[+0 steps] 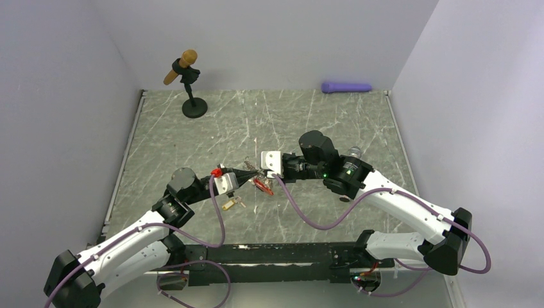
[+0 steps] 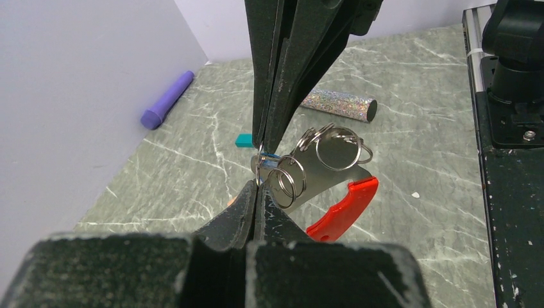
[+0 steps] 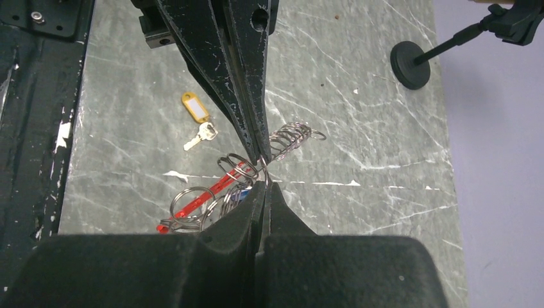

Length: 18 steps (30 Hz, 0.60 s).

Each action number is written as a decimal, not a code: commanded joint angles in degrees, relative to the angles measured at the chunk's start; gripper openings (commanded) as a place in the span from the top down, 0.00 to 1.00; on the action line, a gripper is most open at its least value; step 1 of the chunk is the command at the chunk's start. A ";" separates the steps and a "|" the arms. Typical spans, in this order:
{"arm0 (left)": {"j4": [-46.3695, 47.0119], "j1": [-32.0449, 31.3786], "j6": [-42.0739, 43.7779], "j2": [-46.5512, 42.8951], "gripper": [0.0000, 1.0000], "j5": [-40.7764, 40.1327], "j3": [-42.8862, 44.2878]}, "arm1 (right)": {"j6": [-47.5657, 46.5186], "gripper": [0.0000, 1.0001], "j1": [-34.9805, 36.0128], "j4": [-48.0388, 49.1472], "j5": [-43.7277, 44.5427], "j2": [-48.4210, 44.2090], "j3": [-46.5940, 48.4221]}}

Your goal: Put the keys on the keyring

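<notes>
Apparently mid-threading: left gripper [image 2: 256,192] and right gripper [image 3: 265,192], tip to tip, both clamp shut on the keyring [image 2: 343,208]. Next, probably, one releases for the yellow-tagged key [image 3: 205,131].

Left gripper [image 2: 256,196] is pinched shut on the keyring [image 2: 343,208] at its silver rings. Right gripper [image 2: 263,138] clamps the same bunch from above. Teal block [image 2: 244,140], glitter tube [image 2: 339,104] and purple cylinder [image 2: 167,99] lie behind.
</notes>
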 commanded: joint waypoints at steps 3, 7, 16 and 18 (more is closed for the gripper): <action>5.84 -0.31 -1.02 -0.13 1.00 2.74 0.91 | -0.35 1.00 0.33 2.85 -2.05 0.47 -0.34; 5.71 -0.31 -1.13 -0.13 1.00 2.56 0.95 | -0.59 1.00 0.32 2.49 -1.86 0.45 -0.33; 5.09 -0.36 -0.76 -0.48 1.00 2.99 0.91 | -1.59 1.00 0.29 1.41 0.42 0.50 -0.61; 4.40 -0.35 -0.27 -0.59 1.00 3.15 1.04 | -2.01 1.00 0.31 1.01 0.73 0.45 -0.60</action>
